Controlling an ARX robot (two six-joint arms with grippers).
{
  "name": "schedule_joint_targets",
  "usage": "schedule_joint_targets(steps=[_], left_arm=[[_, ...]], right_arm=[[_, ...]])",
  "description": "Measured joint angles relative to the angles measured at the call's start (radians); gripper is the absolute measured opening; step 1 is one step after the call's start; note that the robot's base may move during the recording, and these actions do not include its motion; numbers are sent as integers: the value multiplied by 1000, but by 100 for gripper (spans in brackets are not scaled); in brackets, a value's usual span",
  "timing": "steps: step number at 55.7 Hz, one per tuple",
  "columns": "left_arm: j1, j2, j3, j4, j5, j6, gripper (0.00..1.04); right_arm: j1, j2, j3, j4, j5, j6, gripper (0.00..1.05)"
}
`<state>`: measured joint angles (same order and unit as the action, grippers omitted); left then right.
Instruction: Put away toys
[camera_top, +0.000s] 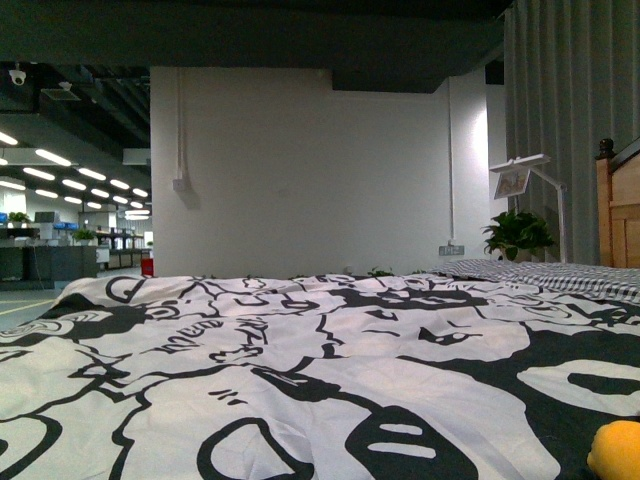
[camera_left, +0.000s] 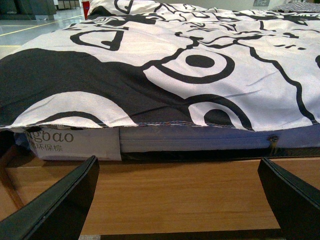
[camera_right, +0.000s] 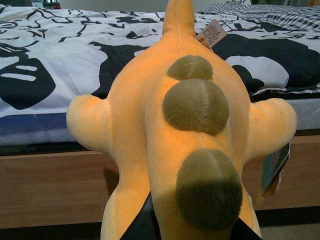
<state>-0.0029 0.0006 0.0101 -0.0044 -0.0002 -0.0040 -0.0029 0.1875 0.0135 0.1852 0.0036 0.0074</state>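
Observation:
The orange-yellow plush animal (camera_right: 150, 125) fills the right wrist view, seen from behind, with olive round bumps along its back, stubby limbs spread to both sides and paper tags hanging from it. My right gripper (camera_right: 192, 231) is shut on its near end; only dark finger edges show under it. A bit of the plush (camera_top: 615, 450) shows at the bottom right corner of the front view. My left gripper (camera_left: 185, 200) is open and empty, its two black fingers (camera_left: 55, 205) wide apart in front of the wooden bed frame (camera_left: 190, 190). The plush's eye is hidden.
A bed with a black-and-white patterned duvet (camera_top: 300, 360) spreads ahead. Its wooden side rail (camera_right: 50, 185) and mattress edge (camera_left: 200, 140) face both wrists. A striped pillow (camera_top: 560, 275), a wooden headboard (camera_top: 620, 215), a lamp (camera_top: 525, 175) and a potted plant (camera_top: 518, 235) stand at the far right.

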Motion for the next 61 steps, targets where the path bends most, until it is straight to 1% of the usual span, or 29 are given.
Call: schedule_joint_targets(steps=[2, 3, 5, 8, 61], left_arm=[[0, 0, 0, 0, 0, 0, 98], [0, 0, 0, 0, 0, 0, 98], [0, 0, 0, 0, 0, 0, 98], [0, 0, 0, 0, -1, 0, 98], [0, 0, 0, 0, 0, 0, 98]], right_arm=[[0, -10, 0, -10, 0, 0, 7], [0, -32, 0, -34, 0, 0, 7], [0, -102, 0, -131, 0, -1, 7], [0, -156, 0, -176, -1, 0, 7], [0, -176, 0, -187, -3, -1, 7]])
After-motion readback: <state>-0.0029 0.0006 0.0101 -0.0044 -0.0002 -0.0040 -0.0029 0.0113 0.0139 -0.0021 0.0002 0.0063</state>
